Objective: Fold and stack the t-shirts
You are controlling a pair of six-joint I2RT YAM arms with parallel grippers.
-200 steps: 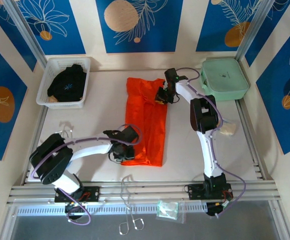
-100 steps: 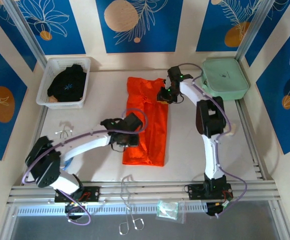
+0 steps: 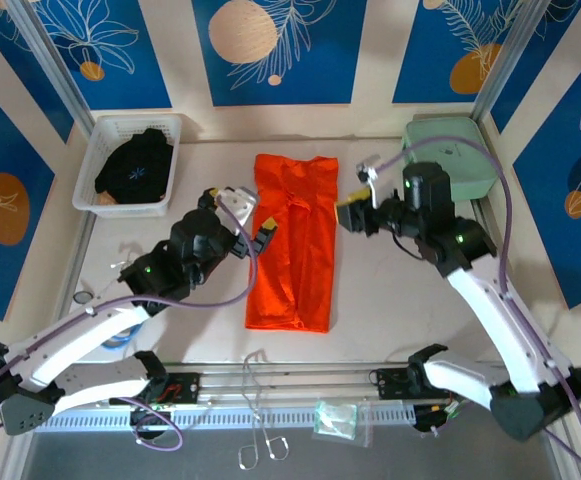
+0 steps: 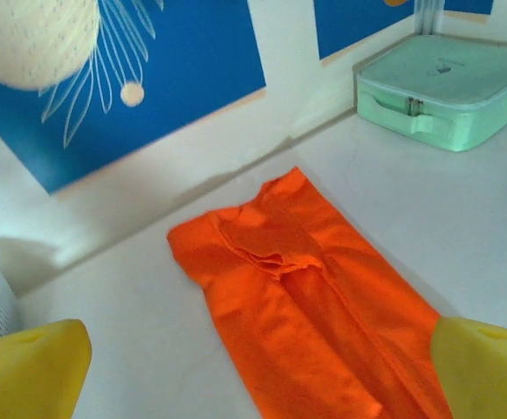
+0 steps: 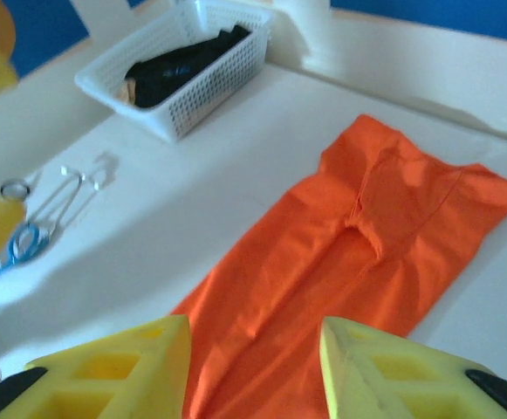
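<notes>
**A:** Both arms are pulling up and away! A second ago they were pressing down on the orange t-shirt, and now it is lying free, a long narrow strip in the middle of the table, collar end toward the far edge.

**B:** And the claws are letting go. The left gripper is gaping as wide as it goes, with nothing between its fingers. The right gripper is standing about half open, and it is carrying nothing either.

**A:** So the sides are looking folded in already. I'm reading the crosswise fold as the job in hand.

**B:** Agreed. To do it well, I'm thinking one claw on each corner of the same short end, both pinching all the layers. They should be lifting together and carrying that end over level, so the long edges are lining up. Letting go should wait until the cloth is lying flat.

**A:** Uneven lifting is the risk, I'd say. Those tucked sleeves could be sliding back out.

**B:** Now the containers. The white basket is sitting at the table's far left corner, holding the black garment in a loose heap, pale star mark facing up.

**A:** And the mint-green case is sitting at the far right corner, shut, so I can't tell what's inside.
</notes>
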